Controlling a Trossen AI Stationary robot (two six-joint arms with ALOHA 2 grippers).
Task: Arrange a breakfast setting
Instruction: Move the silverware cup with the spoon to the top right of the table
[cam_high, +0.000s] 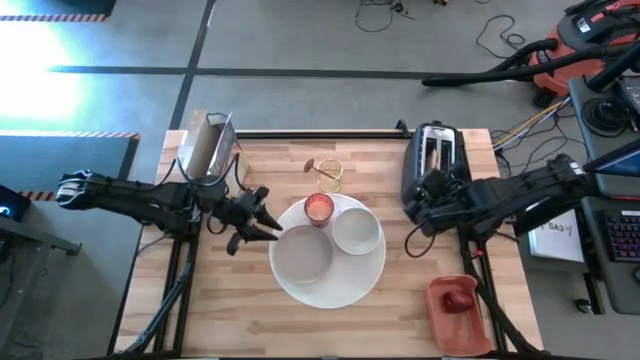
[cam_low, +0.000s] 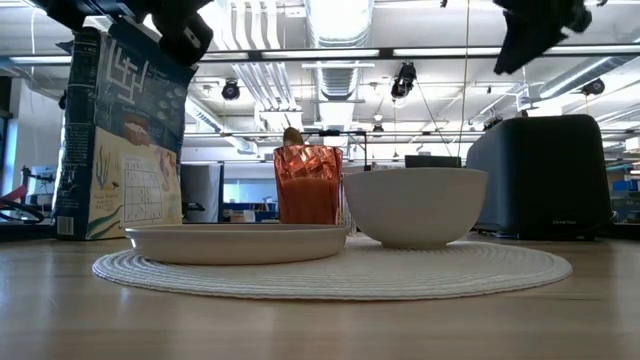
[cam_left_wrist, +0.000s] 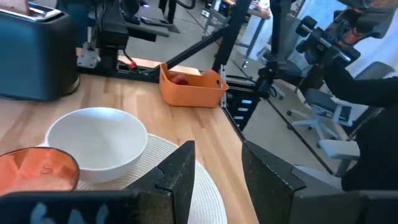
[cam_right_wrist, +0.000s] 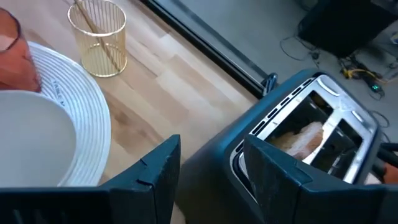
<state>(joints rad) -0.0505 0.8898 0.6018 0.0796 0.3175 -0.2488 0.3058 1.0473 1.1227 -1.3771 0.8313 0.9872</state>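
Note:
A large round white woven plate (cam_high: 345, 288) lies mid-table. On it rest a smaller white plate (cam_high: 302, 256), a white bowl (cam_high: 356, 232) and a pink-red cup (cam_high: 319, 208). A gold spoon (cam_high: 318, 167) stands in a gold wire holder (cam_right_wrist: 99, 37) behind them. A brown toast slice (cam_right_wrist: 303, 140) sticks up in the black toaster's (cam_high: 432, 155) slot. A small dark-red fruit (cam_high: 459, 300) lies in an orange tray (cam_high: 448, 322). My left gripper (cam_high: 268, 225) hovers open at the large plate's left rim, holding nothing. My right gripper (cam_high: 418, 208) hovers open beside the toaster's near end, holding nothing.
A cereal box (cam_high: 208, 145) stands at the far left of the table, tall in the low view (cam_low: 120, 130). The toaster fills the far right. Bare wood lies along the near edge and left of the large plate.

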